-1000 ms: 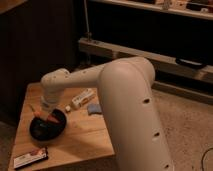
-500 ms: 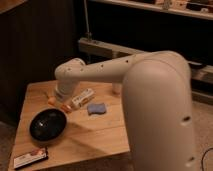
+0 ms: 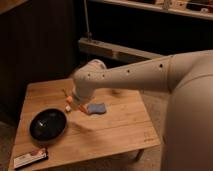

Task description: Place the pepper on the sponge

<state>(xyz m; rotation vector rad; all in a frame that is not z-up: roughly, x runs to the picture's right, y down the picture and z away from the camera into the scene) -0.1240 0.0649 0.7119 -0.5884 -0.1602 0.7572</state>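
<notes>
Pepper (image 3: 81,106): orange-red tip shows under wrist, mid-table (image 3: 125,135). L to R: flat packet (image 3: 31,158) at front-left corner; black bowl (image 3: 48,125) behind it; white tube (image 3: 68,106) partly hidden by arm; gripper (image 3: 78,103) high over tabletop, jaws clenched on pepper; sponge (image 3: 96,108) just right of pepper, whether touching can't tell. Arm runs off to R.

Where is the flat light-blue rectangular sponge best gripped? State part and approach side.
Probably pinch the light-blue sponge across its shorter width, coming from straight above: it lies flat on the wooden table, so only its edges offer purchase. The shut gripper sits beside it, high over the table.
</notes>
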